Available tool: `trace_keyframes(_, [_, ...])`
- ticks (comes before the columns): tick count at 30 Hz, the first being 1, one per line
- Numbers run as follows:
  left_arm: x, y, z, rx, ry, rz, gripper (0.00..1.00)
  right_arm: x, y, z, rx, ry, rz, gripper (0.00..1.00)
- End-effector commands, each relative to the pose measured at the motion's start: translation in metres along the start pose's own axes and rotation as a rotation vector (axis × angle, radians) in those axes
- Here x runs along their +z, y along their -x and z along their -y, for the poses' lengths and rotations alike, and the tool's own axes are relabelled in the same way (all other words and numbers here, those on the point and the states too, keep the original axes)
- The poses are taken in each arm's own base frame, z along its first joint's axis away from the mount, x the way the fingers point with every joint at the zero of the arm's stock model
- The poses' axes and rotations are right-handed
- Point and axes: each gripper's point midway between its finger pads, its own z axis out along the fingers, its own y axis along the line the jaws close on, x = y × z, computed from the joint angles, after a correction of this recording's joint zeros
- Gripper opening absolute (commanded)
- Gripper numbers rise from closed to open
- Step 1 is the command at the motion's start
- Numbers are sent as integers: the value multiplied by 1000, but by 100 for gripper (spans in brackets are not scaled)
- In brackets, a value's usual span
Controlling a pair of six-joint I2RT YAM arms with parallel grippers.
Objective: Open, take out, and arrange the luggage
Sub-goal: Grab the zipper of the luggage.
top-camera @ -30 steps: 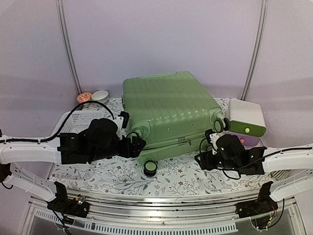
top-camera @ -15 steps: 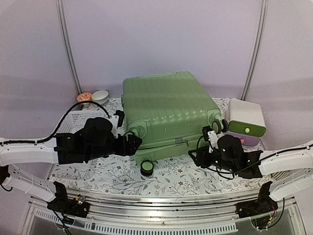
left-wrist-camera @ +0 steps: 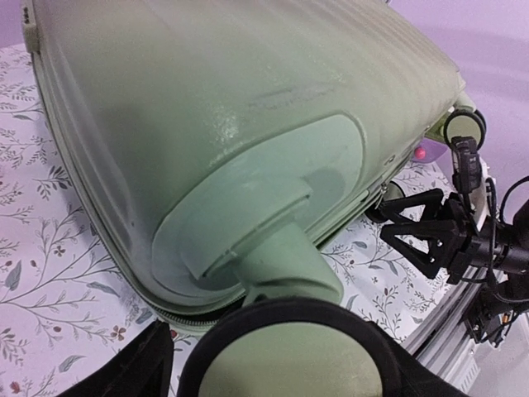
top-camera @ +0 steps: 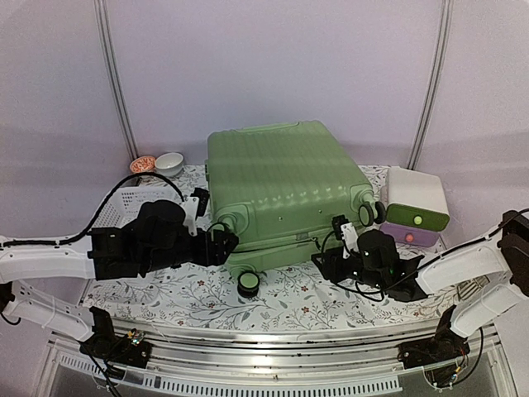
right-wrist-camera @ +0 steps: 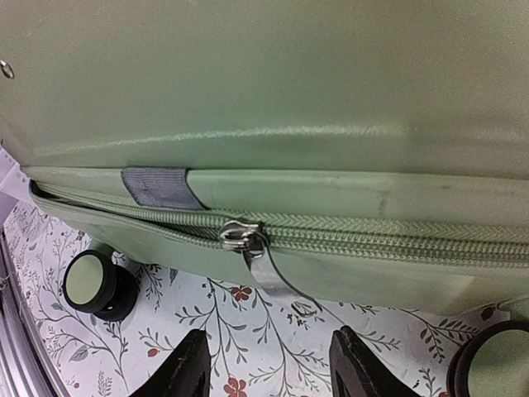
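Observation:
The luggage (top-camera: pixel 281 182) is a big light-green ribbed suitcase lying flat and partly unzipped on the floral cloth. My left gripper (top-camera: pixel 225 241) is at its front left corner. In the left wrist view (left-wrist-camera: pixel 281 368) the jaws are open around a black-rimmed green wheel (left-wrist-camera: pixel 289 356), with a strip of cloth showing between the left finger (left-wrist-camera: pixel 136 372) and the wheel. My right gripper (top-camera: pixel 326 263) is at the front edge, open (right-wrist-camera: pixel 277 357). It is just short of the silver zipper slider (right-wrist-camera: pixel 241 236) and its pull tab (right-wrist-camera: pixel 281 285), which hangs down.
A white-green-purple box (top-camera: pixel 416 207) stands right of the suitcase. A white perforated basket (top-camera: pixel 124 203) and two small bowls (top-camera: pixel 169 161) sit at the back left. Another wheel (top-camera: pixel 250 283) pokes out at the front. The table's near edge (top-camera: pixel 289 327) runs close below both grippers.
My right gripper has slid left along the suitcase's front edge to the zipper pull and its jaws have narrowed. The left arm has shifted slightly left at the wheel.

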Motion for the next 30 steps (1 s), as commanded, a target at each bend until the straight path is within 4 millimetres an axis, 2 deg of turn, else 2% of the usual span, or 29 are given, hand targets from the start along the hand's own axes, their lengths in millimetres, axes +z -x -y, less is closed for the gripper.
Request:
trace_keyframes(1, [-1,4,-18,1,58,27,76,5,13,-1,28,26,54,50])
trace_keyframes(8, [-1,5,-19,6,61,33,76,9,8,5,56,59,37,49])
trace_keyframes(14, [0,5,-17,6,55,28,76,21,6,5,56,80,9,48])
trace_keyframes(17, [1,5,-17,6,53,27,76,27,7,1,53,90,3,45])
trace_keyframes(21, [0,6,-18,9,59,29,76,29,11,0,50,87,12,29])
trace_keyframes(23, [-1,7,-19,10,64,33,75,25,14,4,54,68,27,16])
trace_keyframes(25, [-2,7,-21,9,71,35,76,19,18,10,62,39,48,7])
trace_keyframes(26, [-2,8,-21,10,71,36,75,15,19,14,66,19,57,4])
trace_keyframes(30, [-2,8,-23,10,75,38,67,1,16,30,67,-59,57,3])
